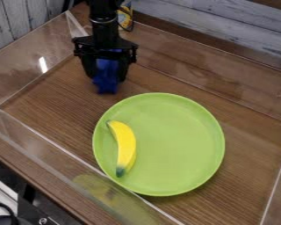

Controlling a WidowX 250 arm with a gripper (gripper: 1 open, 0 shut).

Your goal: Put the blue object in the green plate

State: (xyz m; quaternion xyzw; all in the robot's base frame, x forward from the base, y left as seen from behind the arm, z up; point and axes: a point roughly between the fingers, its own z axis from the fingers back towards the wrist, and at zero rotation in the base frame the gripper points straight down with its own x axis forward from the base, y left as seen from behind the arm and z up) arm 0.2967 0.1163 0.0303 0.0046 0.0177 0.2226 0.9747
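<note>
Straddling the blue object (104, 77), the tool (103, 70) stands closed on it. Block looks light, rigid plastic; pinch across ridged sides, mid-length, toward green plate (167, 141).

Block (104, 77) behind plate (167, 132); banana (122, 148) on plate.

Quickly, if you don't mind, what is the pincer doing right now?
Pincer: fingers straddle the blue block on the table; it is clamped.
</note>
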